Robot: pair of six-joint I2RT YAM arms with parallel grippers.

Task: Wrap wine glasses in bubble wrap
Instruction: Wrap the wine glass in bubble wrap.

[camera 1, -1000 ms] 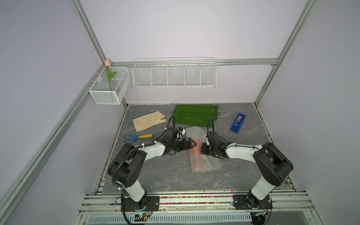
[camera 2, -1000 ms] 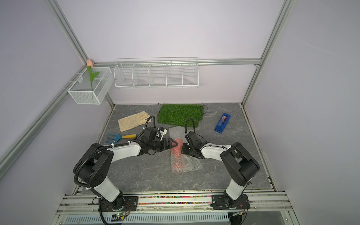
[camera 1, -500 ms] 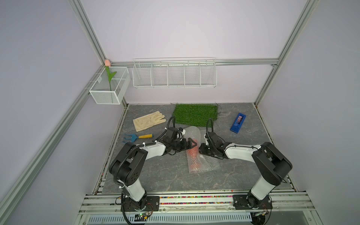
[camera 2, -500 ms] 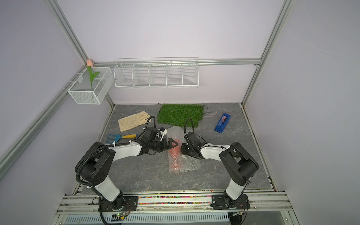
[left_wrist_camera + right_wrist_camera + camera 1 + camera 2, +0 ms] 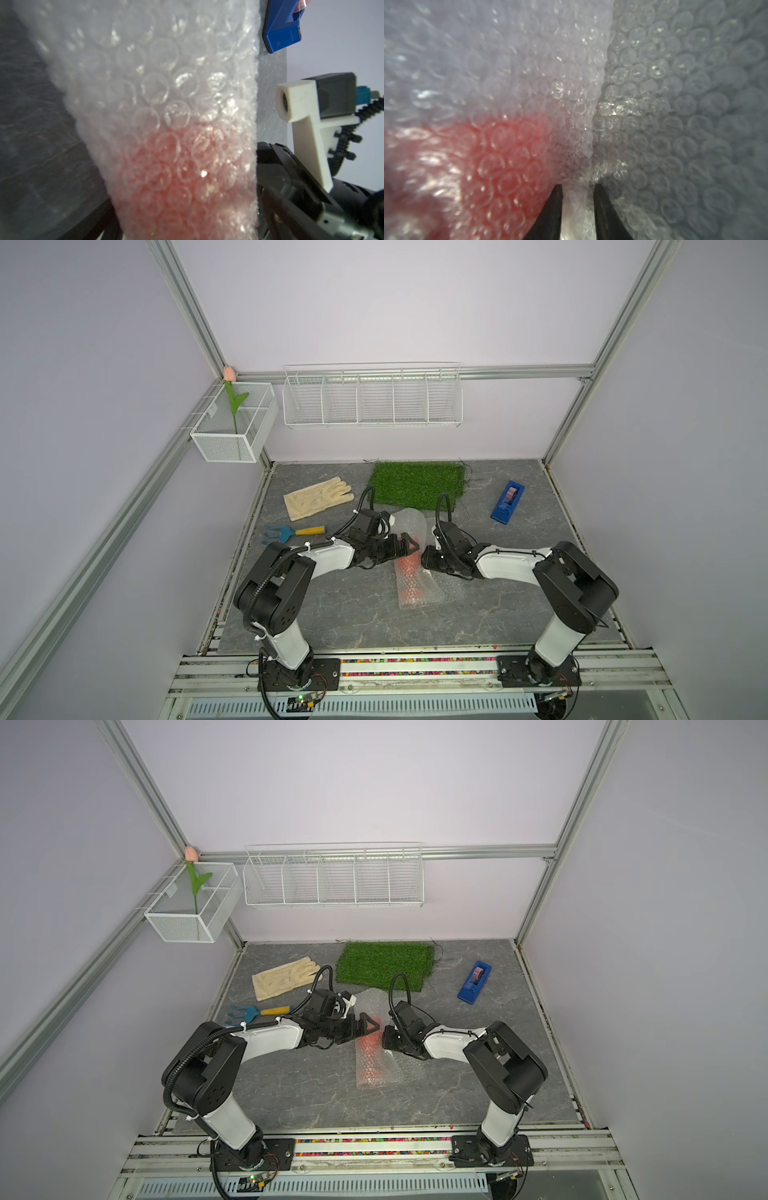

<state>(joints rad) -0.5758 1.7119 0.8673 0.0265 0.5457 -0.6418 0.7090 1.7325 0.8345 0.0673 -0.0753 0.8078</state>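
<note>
Grey desk (image 5: 332, 614): goblet (image 5: 409, 572) lies rolled in wrap (image 5: 419, 597). Left tool (image 5: 403, 549) spread wide beside it; right tool (image 5: 577, 191) slightly parted, a wrap fold between its fingers (image 5: 554, 214).

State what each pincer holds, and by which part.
Left pincer: open, nothing held. Right pincer: a fold of bubble wrap sits between its tips; a grip cannot be told.

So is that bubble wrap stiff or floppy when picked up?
Probably floppy: the bubble wrap bends and creases around the red goblet. Likely light, being thin clear film. It may spring open; one flap lies loose.
</note>
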